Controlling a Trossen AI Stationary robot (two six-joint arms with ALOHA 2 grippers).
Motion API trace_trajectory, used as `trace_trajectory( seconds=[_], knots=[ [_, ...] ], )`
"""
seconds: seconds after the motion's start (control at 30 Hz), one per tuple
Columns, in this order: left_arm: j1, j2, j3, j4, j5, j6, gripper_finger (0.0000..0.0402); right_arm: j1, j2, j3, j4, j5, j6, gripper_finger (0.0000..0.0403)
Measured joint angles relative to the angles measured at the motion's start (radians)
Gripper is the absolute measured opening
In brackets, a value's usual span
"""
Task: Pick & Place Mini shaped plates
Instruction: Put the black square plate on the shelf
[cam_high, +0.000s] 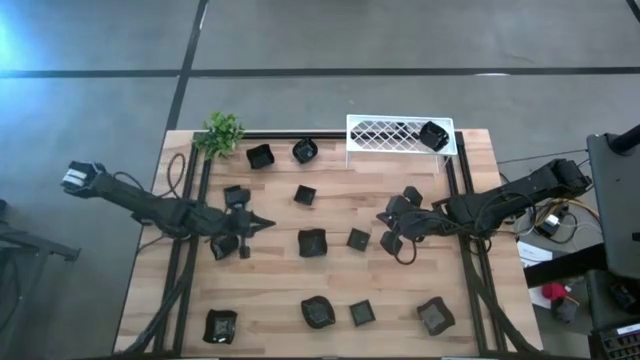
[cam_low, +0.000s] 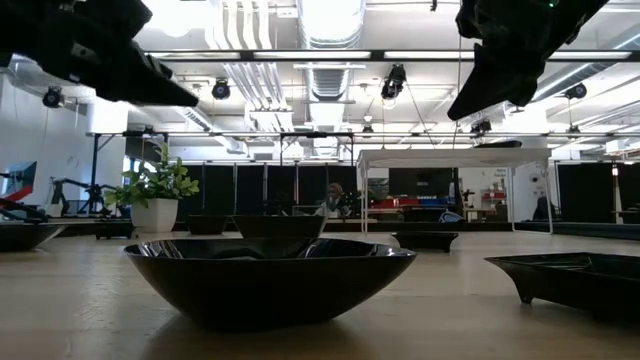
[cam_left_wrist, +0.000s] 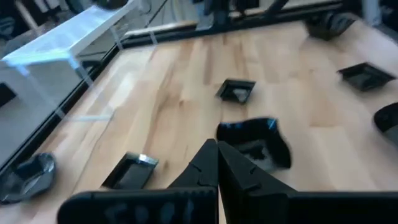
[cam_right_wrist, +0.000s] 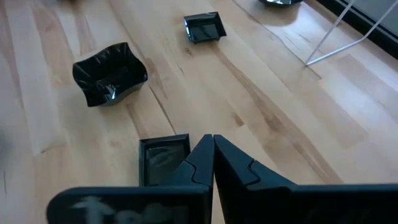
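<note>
Several mini shaped plates, small, black and shallow, lie scattered on the wooden table, among them a wavy one (cam_high: 312, 242) and a square one (cam_high: 358, 238) at the middle. One more plate (cam_high: 433, 135) sits on the white lattice rack (cam_high: 385, 135) at the far edge. My left gripper (cam_high: 268, 226) is shut and hangs above the table left of the wavy plate (cam_left_wrist: 255, 140). My right gripper (cam_high: 381, 218) is shut too, raised above the table just right of the square plate (cam_right_wrist: 163, 158). In the low view both hang clear of the table, left (cam_low: 190, 100) and right (cam_low: 455, 112).
A small green plant (cam_high: 222, 133) stands at the far left corner. More plates lie along the near edge (cam_high: 318, 312) and near the far edge (cam_high: 260, 156). A round bowl-like plate (cam_low: 270, 275) fills the low view's foreground. Dark rails (cam_high: 190, 200) run along both table sides.
</note>
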Motion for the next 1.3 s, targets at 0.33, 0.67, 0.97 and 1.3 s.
trace_trajectory(
  seconds=[0.33,0.67,0.97,1.3],
  knots=[
    [-0.084,0.114,0.06,-0.004,-0.07,-0.018,0.0,0.0,0.049,0.0,0.003,-0.004,0.0,0.0009],
    [-0.089,0.101,0.082,-0.002,-0.072,0.052,0.0,0.0,0.146,0.0,0.046,-0.037,0.015,0.0009],
    [-0.089,0.098,0.082,0.001,-0.079,0.121,0.0,0.0,0.225,0.0,0.15,-0.042,-0.004,0.0051],
    [-0.089,0.098,0.082,0.002,-0.079,0.122,0.0,-0.022,0.324,0.0,0.164,-0.049,0.09,0.0119]
  ],
)
